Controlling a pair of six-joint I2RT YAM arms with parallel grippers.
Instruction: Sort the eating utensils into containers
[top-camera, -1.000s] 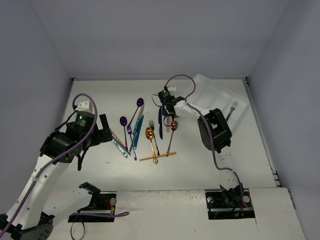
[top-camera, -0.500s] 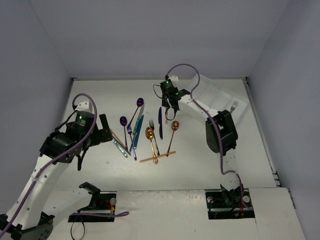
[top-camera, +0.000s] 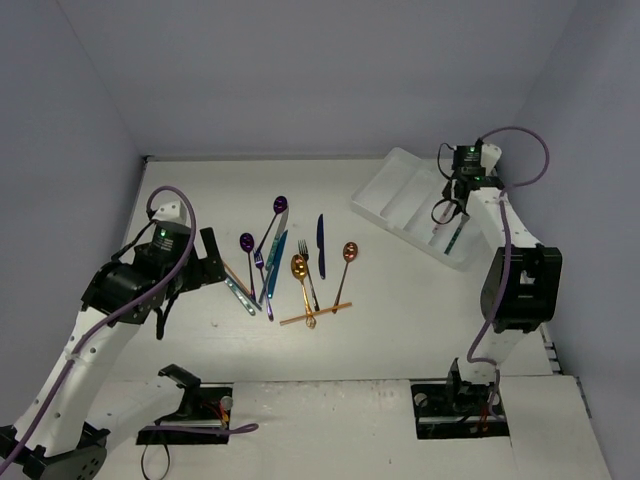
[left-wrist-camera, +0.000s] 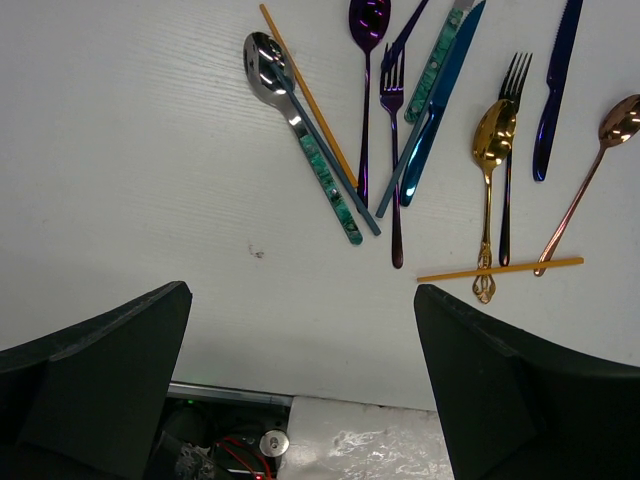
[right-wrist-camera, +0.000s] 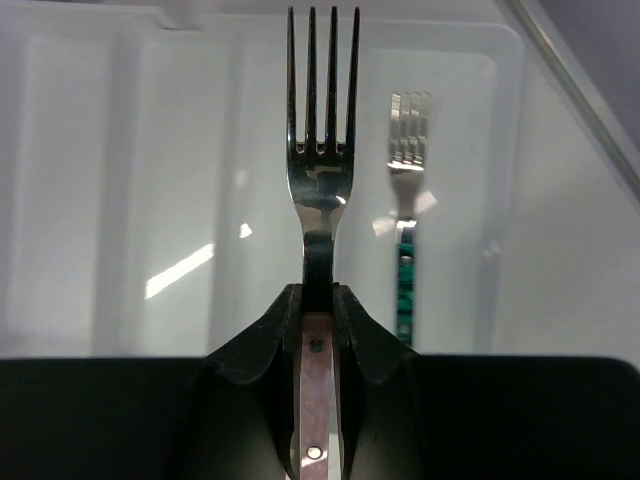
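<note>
White links (top-camera: 65, 375), black joints (top-camera: 520, 290), looping purple cables (top-camera: 516, 129)

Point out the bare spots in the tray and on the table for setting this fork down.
Bare: every tray compartment except the one holding the teal-handled fork, and the table strip between the copper spoon and the tray. Crowded: mid-table from the silver spoon to the copper spoon, where pieces overlap.

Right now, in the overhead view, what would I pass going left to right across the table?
Left gripper, gold spoon, blue knife, copper spoon, white tray, right gripper holding a fork over it.
</note>
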